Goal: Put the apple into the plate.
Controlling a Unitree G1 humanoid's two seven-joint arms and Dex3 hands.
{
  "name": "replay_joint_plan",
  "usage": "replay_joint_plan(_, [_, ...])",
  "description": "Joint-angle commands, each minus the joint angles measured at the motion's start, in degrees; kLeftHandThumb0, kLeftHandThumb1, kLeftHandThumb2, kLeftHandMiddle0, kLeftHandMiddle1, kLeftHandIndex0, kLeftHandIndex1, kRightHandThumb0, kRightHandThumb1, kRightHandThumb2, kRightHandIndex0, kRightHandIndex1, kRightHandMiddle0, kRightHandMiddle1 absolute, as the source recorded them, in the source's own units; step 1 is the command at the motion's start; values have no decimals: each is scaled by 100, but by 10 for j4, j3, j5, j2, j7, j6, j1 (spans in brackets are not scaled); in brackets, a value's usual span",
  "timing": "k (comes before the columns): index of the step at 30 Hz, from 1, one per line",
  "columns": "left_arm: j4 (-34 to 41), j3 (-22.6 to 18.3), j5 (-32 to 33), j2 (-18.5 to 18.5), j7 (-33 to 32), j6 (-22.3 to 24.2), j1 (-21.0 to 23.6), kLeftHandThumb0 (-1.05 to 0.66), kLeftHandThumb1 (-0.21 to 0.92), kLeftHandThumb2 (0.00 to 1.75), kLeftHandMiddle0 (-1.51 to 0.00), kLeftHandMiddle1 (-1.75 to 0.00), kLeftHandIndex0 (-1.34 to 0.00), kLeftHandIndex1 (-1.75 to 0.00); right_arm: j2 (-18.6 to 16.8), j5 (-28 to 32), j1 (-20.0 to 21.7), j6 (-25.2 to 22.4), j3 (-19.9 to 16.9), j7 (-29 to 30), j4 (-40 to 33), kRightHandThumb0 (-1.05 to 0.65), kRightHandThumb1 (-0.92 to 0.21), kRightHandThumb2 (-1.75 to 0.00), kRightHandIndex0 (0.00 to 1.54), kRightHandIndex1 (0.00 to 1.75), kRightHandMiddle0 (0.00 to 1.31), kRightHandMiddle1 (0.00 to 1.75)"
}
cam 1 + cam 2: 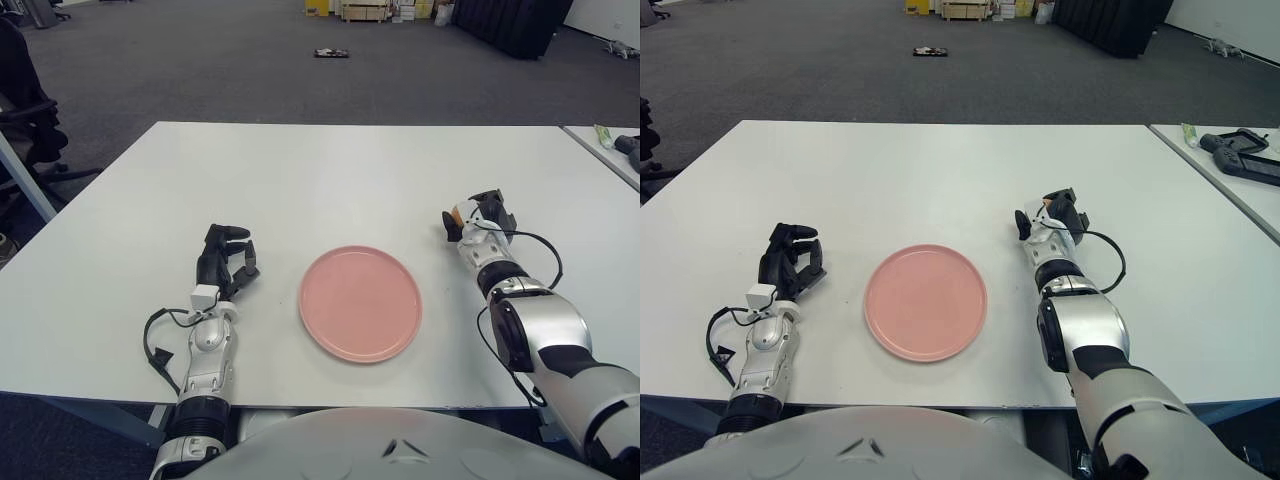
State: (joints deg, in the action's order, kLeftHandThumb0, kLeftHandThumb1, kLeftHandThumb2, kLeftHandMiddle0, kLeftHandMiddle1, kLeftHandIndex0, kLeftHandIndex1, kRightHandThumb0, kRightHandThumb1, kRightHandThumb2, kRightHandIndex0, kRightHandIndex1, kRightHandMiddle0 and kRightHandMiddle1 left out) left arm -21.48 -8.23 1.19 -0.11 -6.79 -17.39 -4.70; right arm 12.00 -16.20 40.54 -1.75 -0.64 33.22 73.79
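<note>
A pink plate (360,303) lies bare on the white table (300,170), near its front edge. My right hand (477,215) shows to the right of the plate, a short gap away, at table level. Its dark fingers (492,205) curl around a small orange thing, the apple (456,212). Only a sliver of the apple shows on the hand's left side; the rest is hidden. My left hand (225,262) shows to the left of the plate with its fingers curled and nothing in them.
A second table (1230,170) at the far right carries a dark controller (1243,153) and a small green-tipped item (1188,130). An office chair (25,120) stands off the table's left side. A black cable (160,345) loops beside my left forearm.
</note>
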Motion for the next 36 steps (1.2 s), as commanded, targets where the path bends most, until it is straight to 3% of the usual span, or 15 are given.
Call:
replay_joint_plan(1, [-24, -4, 6, -4, 0, 14, -12, -40, 60, 97, -61, -175, -40, -175, -8, 7, -28, 5, -2, -3, 20, -1, 1, -164, 88, 160, 65, 175])
replay_joint_plan(10, [-24, -2, 2, -2, -1, 12, -13, -40, 60, 96, -62, -175, -39, -175, -28, 15, -22, 28, -10, 57, -3, -1, 5, -168, 93, 159, 67, 175])
replay_joint_plan(36, [-27, -3, -4, -3, -10, 13, -12, -40, 60, 96, -61, -175, -39, -175, -42, 16, -31, 112, -4, 110, -53, -1, 8, -174, 93, 168, 68, 175])
